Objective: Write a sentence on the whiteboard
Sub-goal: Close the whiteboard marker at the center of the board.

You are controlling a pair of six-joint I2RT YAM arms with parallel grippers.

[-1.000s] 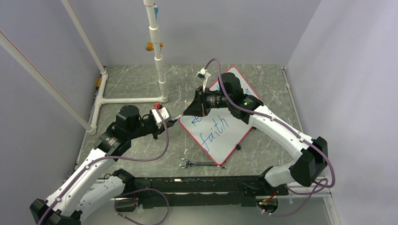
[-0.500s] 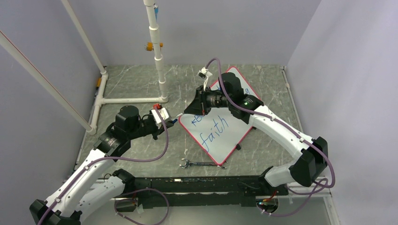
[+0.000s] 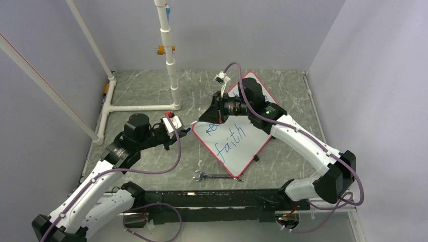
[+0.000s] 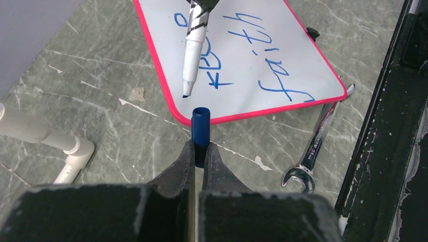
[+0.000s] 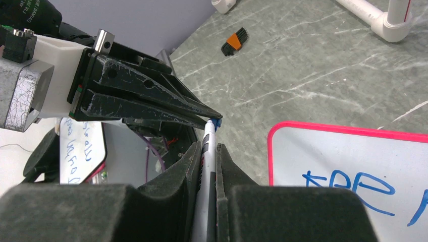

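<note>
- The whiteboard (image 4: 303, 65) lies flat on the table, at 1 o'clock from the left gripper (image 4: 198, 148). The sentence (image 4: 282, 89) shows "faith" and part of another line.
- The left jaws are clamped on a blue cap (image 4: 200, 123). The right gripper (image 5: 209, 149) pinches the marker (image 4: 193, 45), whose tip is off the board at 11 o'clock of the cap.
- The marker looks light, stiff and smooth, so it is likely to twist; a mid-barrel hold suits it. The slick board may slide.

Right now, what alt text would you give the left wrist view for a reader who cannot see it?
The left tool is shut on a blue cylindrical plastic marker cap, its open end facing the tip of a white marker hanging down from above. Behind lie the red-rimmed white whiteboard with blue handwriting and a steel wrench.
</note>
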